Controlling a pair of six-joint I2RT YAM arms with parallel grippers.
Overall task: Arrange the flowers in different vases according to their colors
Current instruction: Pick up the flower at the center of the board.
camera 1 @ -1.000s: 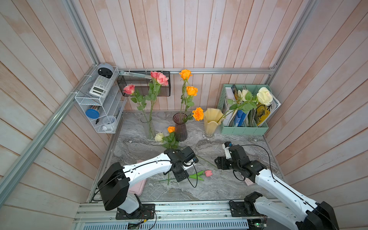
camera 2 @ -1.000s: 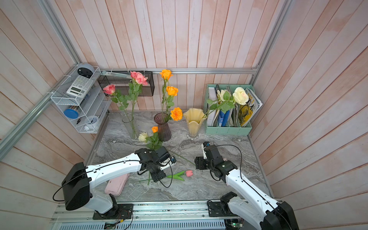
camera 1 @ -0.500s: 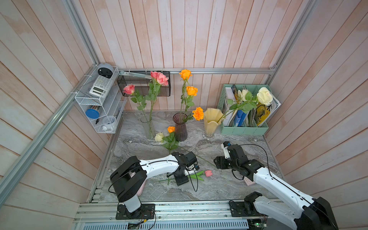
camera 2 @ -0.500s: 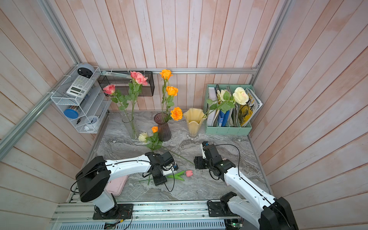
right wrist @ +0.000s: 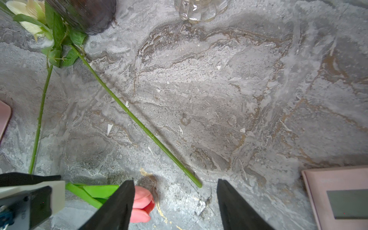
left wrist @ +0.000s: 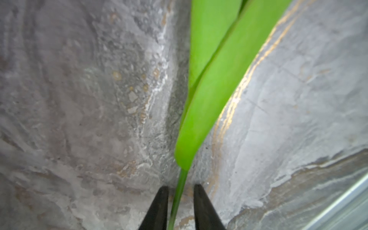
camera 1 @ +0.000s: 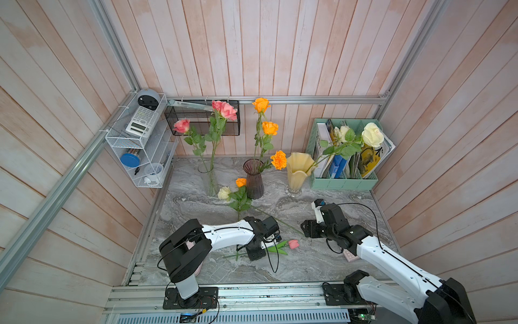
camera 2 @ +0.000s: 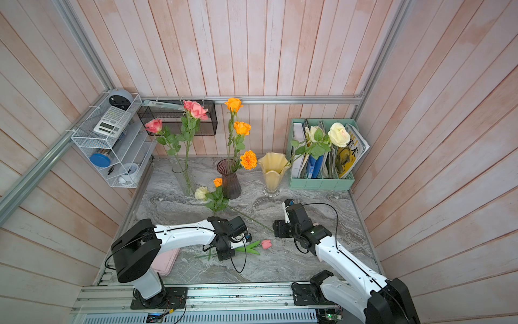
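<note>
A small pink tulip [camera 1: 293,244] [camera 2: 266,244] lies on the marble near the front. My left gripper [camera 1: 256,254] is down on its stem. In the left wrist view the thin green stem [left wrist: 180,185] runs between the narrowed jaws of that gripper [left wrist: 180,188], with a small gap on each side. My right gripper [camera 1: 304,228] [right wrist: 175,182] hovers open beside the tulip head [right wrist: 142,203]. Pink roses [camera 1: 224,109] stand in the clear vase [camera 1: 208,174], orange flowers [camera 1: 262,105] in the purple vase [camera 1: 253,179], cream roses [camera 1: 371,134] in the yellow vase [camera 1: 298,171]. A cream rose [camera 1: 224,193] and an orange rose [camera 1: 241,182] lie on the table.
A mint-green file holder [camera 1: 344,182] stands at the back right, a black mesh basket [camera 1: 201,117] hangs on the back wall and a white wire shelf [camera 1: 134,146] on the left wall. A pink tray [camera 2: 165,261] lies under the left arm and a pink device [right wrist: 338,199] beside the right gripper.
My left gripper has come down onto the tulip's stem and its jaws have narrowed around it. The right arm has hardly moved.
</note>
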